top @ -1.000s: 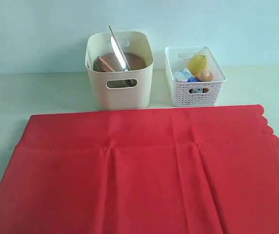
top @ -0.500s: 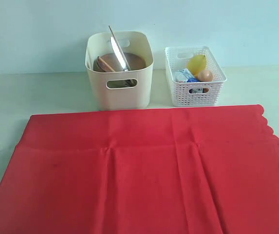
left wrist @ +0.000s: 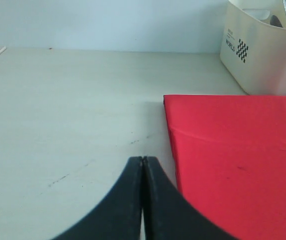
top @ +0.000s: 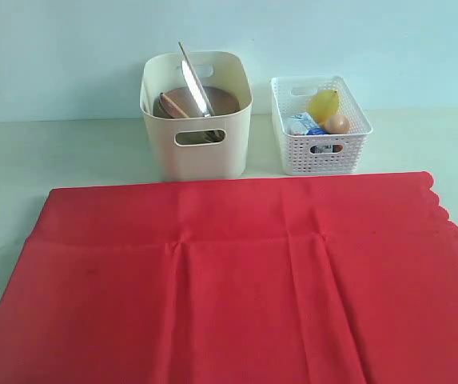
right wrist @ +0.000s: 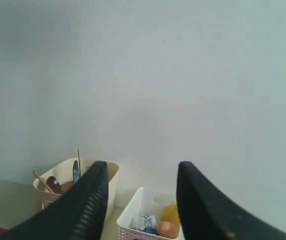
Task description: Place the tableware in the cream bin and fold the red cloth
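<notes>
Exterior view: I see the red cloth point(top: 236, 280) spread on the near worktop point(top: 69, 148), the cream bin point(top: 197, 156) holding tableware point(top: 213, 100) just beyond it. Left gripper point(left wrist: 143, 159) jaws clenched; right gripper point(right wrist: 143, 167) jaws released.

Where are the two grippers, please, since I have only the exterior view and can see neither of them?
Observer: The left gripper is shut, over bare table just beside the red cloth.
Operator: Thank you. And the right one?
Observer: The right gripper is open and empty, facing the wall, with the cream bin and white basket ahead of it.
</notes>
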`<action>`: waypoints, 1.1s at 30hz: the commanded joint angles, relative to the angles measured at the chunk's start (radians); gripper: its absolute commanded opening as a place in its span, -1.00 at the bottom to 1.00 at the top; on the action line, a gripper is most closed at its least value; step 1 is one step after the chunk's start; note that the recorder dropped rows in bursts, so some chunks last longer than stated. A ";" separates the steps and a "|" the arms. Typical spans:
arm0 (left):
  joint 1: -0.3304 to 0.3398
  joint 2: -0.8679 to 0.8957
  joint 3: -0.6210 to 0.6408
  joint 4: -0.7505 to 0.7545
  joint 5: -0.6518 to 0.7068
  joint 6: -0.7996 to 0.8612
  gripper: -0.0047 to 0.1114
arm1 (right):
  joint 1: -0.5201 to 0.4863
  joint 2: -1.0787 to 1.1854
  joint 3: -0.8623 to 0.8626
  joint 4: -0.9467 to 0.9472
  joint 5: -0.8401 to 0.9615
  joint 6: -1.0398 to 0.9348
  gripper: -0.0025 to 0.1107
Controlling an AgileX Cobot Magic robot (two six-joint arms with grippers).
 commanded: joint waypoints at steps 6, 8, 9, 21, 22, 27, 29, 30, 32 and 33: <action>-0.001 -0.007 0.003 0.000 -0.013 0.004 -0.92 | 0.000 -0.054 0.157 -0.011 -0.038 -0.118 -0.19; -0.010 -0.007 0.003 -0.005 -0.013 0.004 -0.92 | 0.000 -0.054 0.178 -0.026 -0.030 -0.118 -0.21; -0.012 -0.007 0.003 -0.005 -0.013 0.004 -0.92 | 0.000 -0.054 0.189 -0.043 -0.025 -0.118 -0.25; -0.022 -0.007 0.003 -0.005 -0.013 0.004 -0.92 | 0.000 -0.045 0.197 -0.079 0.000 -0.037 -0.85; -0.029 -0.007 0.003 -0.005 -0.013 0.004 -0.92 | 0.000 -0.036 0.197 -0.079 0.000 -0.020 -0.85; -0.068 -0.007 0.003 -0.005 -0.013 0.004 -0.92 | 0.000 0.014 0.178 -0.079 0.037 0.050 -0.85; -0.090 -0.007 0.003 -0.005 -0.013 0.004 -0.92 | 0.000 0.028 0.178 -0.079 0.043 0.069 -0.85; -0.099 -0.007 0.003 -0.005 -0.013 0.004 -0.92 | 0.000 0.037 0.178 -0.079 0.047 0.074 -0.85; -0.123 -0.007 0.003 -0.005 -0.013 0.004 -0.92 | 0.000 0.057 0.178 -0.079 0.052 0.077 -0.85; -0.136 -0.007 0.003 -0.005 -0.013 0.004 -0.92 | 0.000 0.070 0.178 -0.079 0.053 0.086 -0.85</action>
